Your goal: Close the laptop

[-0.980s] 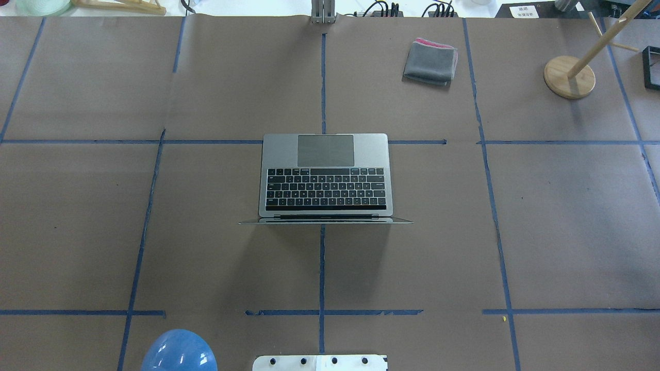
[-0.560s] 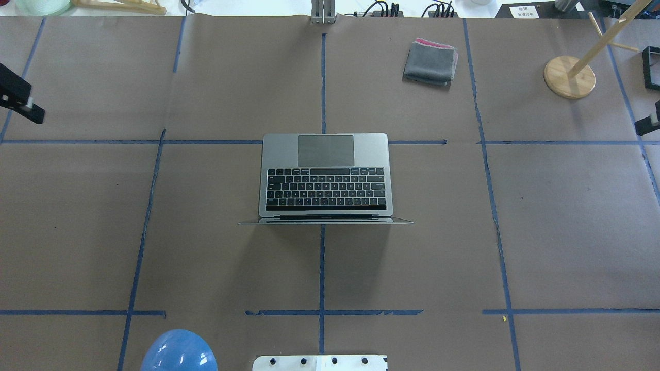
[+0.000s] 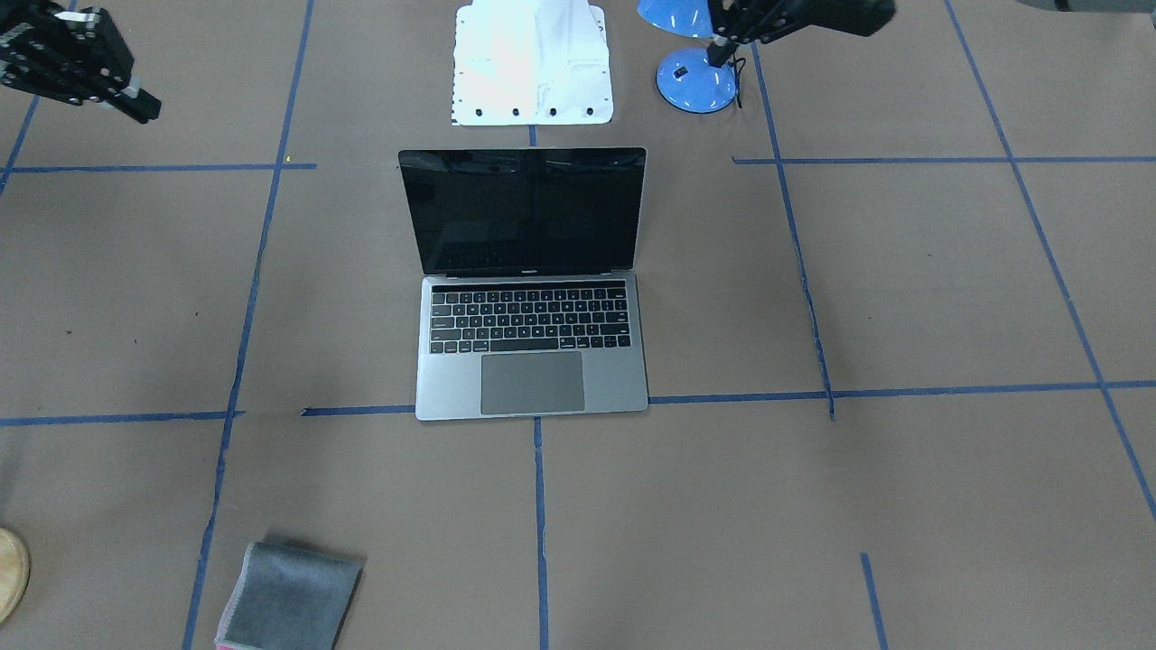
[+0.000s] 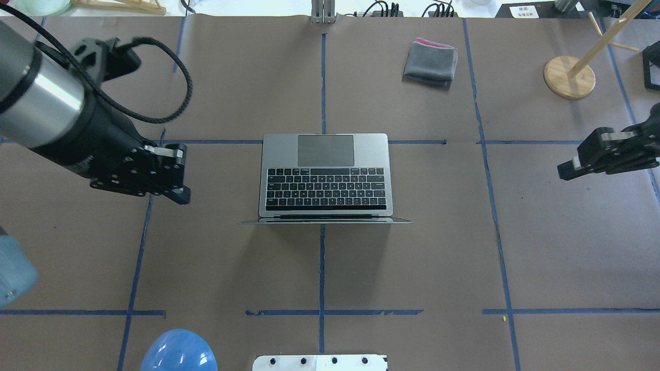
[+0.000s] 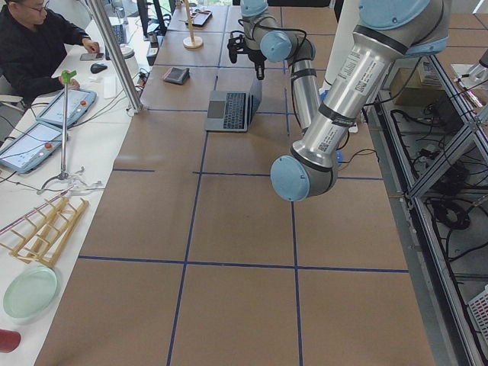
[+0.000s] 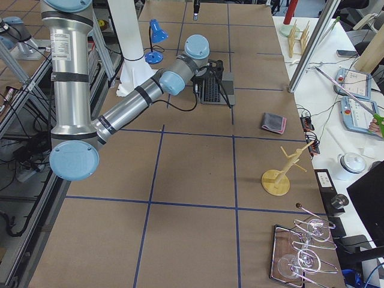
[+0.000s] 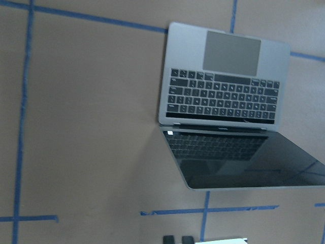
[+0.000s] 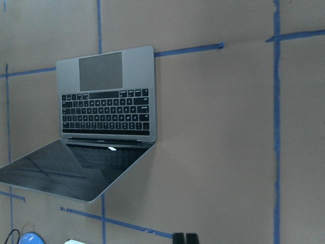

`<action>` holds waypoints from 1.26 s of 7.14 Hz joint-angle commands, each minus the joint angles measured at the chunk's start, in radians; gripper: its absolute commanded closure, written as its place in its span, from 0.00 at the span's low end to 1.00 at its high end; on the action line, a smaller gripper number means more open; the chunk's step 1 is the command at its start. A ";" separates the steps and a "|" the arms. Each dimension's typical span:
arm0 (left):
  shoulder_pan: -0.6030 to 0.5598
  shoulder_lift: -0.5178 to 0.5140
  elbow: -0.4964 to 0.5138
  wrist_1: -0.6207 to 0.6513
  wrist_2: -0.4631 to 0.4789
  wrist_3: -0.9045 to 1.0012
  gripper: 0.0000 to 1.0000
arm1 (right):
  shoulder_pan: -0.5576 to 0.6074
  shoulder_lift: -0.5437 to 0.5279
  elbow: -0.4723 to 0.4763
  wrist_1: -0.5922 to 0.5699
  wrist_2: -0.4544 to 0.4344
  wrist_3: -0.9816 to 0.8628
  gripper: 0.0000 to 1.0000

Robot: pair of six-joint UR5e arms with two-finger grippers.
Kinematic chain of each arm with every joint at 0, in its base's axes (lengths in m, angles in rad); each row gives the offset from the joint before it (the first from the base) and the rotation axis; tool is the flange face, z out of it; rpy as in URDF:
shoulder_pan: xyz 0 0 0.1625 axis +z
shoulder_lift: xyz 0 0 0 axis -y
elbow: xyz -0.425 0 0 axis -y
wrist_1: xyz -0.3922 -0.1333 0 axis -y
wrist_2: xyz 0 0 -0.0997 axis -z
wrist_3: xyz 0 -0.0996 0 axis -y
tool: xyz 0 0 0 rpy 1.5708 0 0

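**Both grippers closed and empty, either side of an open laptop**

The left gripper [image 7: 180, 239] has its two fingertips drawn together with nothing between them; it hangs above the table [image 4: 232, 77] off the left side of the laptop [image 4: 325, 175], well apart from it; the right gripper [image 8: 185, 238] is likewise closed up and empty, farther out on the other side. The laptop sits at the middle of the table, on brown paper crossed by blue tape lines; its lid stands upright and open, dark screen facing away from the robot, trackpad edge toward the far side. A folded grey cloth [image 4: 430, 62] lies beyond it to the right; a wooden stand [image 4: 569, 76] is farther right; a blue lamp [image 4: 179, 351] sits near the robot's base.
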 commanded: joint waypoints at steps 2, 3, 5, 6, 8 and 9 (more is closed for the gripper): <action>0.224 -0.042 0.057 -0.064 0.142 -0.108 1.00 | -0.391 0.063 0.003 0.202 -0.368 0.311 0.99; 0.244 -0.043 0.072 -0.067 0.144 -0.110 1.00 | -0.488 0.083 0.003 0.201 -0.476 0.312 0.99; 0.252 -0.046 0.152 -0.135 0.167 -0.108 1.00 | -0.643 0.102 -0.011 0.195 -0.663 0.311 0.99; 0.270 -0.051 0.206 -0.182 0.194 -0.110 1.00 | -0.678 0.141 -0.049 0.193 -0.718 0.311 0.99; 0.278 -0.051 0.252 -0.210 0.195 -0.111 1.00 | -0.699 0.194 -0.107 0.192 -0.765 0.311 0.99; 0.279 -0.054 0.260 -0.212 0.195 -0.119 1.00 | -0.696 0.206 -0.111 0.192 -0.777 0.311 0.99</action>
